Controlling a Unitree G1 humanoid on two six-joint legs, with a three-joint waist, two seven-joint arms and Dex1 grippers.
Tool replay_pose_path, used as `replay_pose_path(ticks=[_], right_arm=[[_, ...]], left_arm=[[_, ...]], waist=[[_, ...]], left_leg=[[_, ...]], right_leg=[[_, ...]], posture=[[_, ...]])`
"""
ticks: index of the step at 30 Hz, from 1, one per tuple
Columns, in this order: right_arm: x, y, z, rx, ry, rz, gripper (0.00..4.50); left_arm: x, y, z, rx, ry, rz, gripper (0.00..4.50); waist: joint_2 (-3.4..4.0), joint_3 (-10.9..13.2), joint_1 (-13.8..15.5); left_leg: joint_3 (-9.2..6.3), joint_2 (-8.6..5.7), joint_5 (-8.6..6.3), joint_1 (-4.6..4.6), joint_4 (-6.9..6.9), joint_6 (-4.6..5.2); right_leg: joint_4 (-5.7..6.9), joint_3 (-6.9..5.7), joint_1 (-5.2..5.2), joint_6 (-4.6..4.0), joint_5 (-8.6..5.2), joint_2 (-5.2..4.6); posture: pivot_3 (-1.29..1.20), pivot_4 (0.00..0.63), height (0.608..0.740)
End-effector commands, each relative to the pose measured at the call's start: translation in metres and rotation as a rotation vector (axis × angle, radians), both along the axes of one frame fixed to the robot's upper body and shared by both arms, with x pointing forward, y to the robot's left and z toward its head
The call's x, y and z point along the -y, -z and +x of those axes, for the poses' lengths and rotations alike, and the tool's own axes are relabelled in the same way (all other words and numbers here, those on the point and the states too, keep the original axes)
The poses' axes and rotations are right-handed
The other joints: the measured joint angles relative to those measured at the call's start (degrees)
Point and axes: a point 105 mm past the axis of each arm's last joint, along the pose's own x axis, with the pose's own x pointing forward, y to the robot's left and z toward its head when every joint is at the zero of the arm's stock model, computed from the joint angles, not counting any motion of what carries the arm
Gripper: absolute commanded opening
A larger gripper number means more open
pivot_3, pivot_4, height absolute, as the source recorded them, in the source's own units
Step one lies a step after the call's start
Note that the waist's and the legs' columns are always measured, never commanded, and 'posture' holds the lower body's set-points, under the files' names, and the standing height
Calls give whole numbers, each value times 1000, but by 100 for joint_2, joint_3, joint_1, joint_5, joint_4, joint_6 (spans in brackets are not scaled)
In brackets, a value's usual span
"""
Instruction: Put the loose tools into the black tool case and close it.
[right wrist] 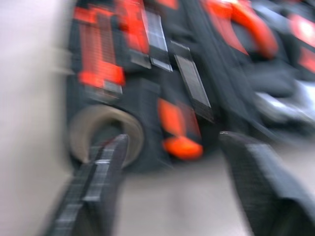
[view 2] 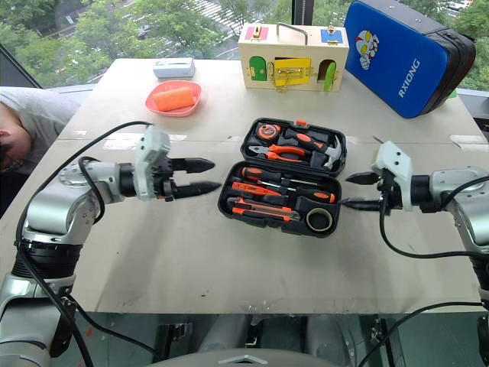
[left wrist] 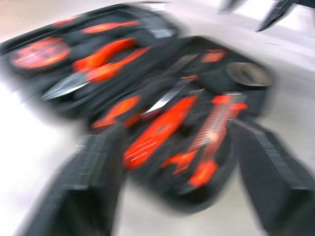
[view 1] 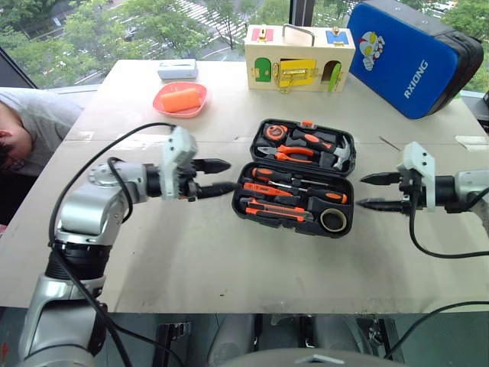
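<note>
- Black moulded plastic: the tool case (view 1: 294, 180) lies open flat at the middle of the table (view 1: 191, 260), its lid half at twelve o'clock and its near half at six o'clock.
- The near half holds the screwdrivers (view 1: 286, 191), the utility knife (view 1: 275, 208) and the tape roll (view 1: 333, 220); the lid half holds the hammer (view 1: 340, 153), pliers (view 1: 294, 155) and tape measure (view 1: 275, 131).
- No loose tool shows on the bare tabletop around the case, so loading looks done. What is left is swinging the case shut and latching it.
- The left gripper (view 1: 212, 177) hovers at nine o'clock of the case, just beside its edge, jaws apart by a narrow gap and holding nothing.
- The right gripper (view 1: 376, 191) hovers at three o'clock, near the case but apart from it, jaws likewise parted and empty.
- Further off at twelve o'clock stand a wooden box (view 1: 299, 57) and a blue bag (view 1: 409, 57).
</note>
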Motion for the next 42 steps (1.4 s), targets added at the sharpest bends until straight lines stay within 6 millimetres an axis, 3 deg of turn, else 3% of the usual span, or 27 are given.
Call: replay_pose_path(ticks=[1,2,3,4,9,13,20,28,34,42], right_arm=[[3,3,9,76,-10,-47,567],[3,6,11,89,-19,-59,183],[2,9,13,101,-31,-73,0],[0,13,15,110,-51,-91,0],[-18,22,17,121,-146,-104,0],[-34,19,17,133,-202,-90,0],[-50,10,0,144,-327,-67,0],[-56,15,-38,70,-492,-63,0],[-51,26,-58,26,-532,-99,0],[-39,28,-68,10,-489,-126,0]], left_arm=[[-6,7,10,33,-15,67,1211],[-5,12,14,35,-19,87,878],[-3,16,19,43,-18,108,224],[0,21,25,49,-18,131,17],[18,32,43,71,2,164,17],[33,36,44,66,52,153,17],[54,42,16,7,198,96,17],[52,53,-35,-97,331,112,17],[46,65,-61,-129,362,170,17],[46,66,-80,-172,320,117,17]], waist=[[0,0,2],[0,0,7],[0,0,14],[0,0,25],[0,0,19],[0,0,-35],[0,0,-110],[0,0,-108],[3,-3,-97],[5,-3,-79]], left_leg=[[1,0,0,-1,0,0],[1,0,0,-3,-1,0],[1,0,0,-6,0,0],[1,0,0,-6,2,0],[4,-4,0,-7,7,0],[4,-2,1,-8,3,-1],[3,-2,0,-11,1,-1],[4,1,0,-23,-9,-2],[4,1,-1,-16,-6,-1],[4,1,-2,-17,-14,-1]], right_leg=[[1,0,-1,0,0,0],[0,-1,-2,0,0,0],[0,0,-6,0,0,0],[2,-1,-6,0,0,0],[5,-5,-5,2,1,2],[4,-8,-10,2,1,3],[3,0,-13,2,1,0],[-3,13,-29,2,1,-1],[7,17,-27,2,1,-5],[1,17,-28,1,1,-8]], posture=[[0,150,735],[0,150,735],[0,150,735],[0,150,735],[0,150,735],[0,150,735],[0,150,735],[0,150,735],[0,150,735],[0,150,735]])
